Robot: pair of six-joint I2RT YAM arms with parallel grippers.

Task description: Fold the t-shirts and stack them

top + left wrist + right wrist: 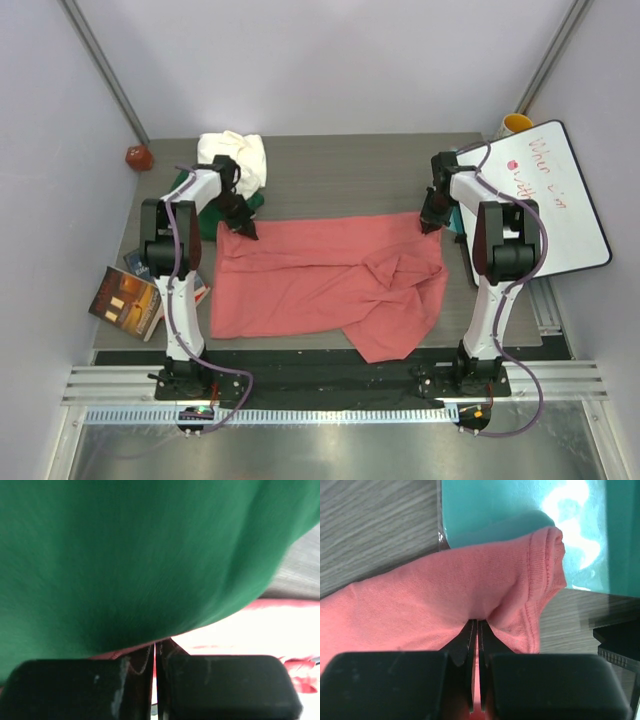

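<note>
The salmon-pink soft cloth t-shirt [320,275] lies spread across the middle of the grey wooden table [340,165], rumpled toward its near right. It is light and limp and will sag and drag wherever it is not held, so the far corners are the places to take it.

My right gripper [476,630] is pressed together on the stitched far right corner, which lies over a glossy teal sheet [520,505]. My left gripper [155,652] is pressed together too, at the far left corner. A sliver of pink shows between its fingers, so I judge the edge is caught. The dark green cloth t-shirt [125,555] bulges just beside it, under the cream-white cloth t-shirt [232,152].

Both arms reach forward, wrists tipped down to the tabletop.
</note>
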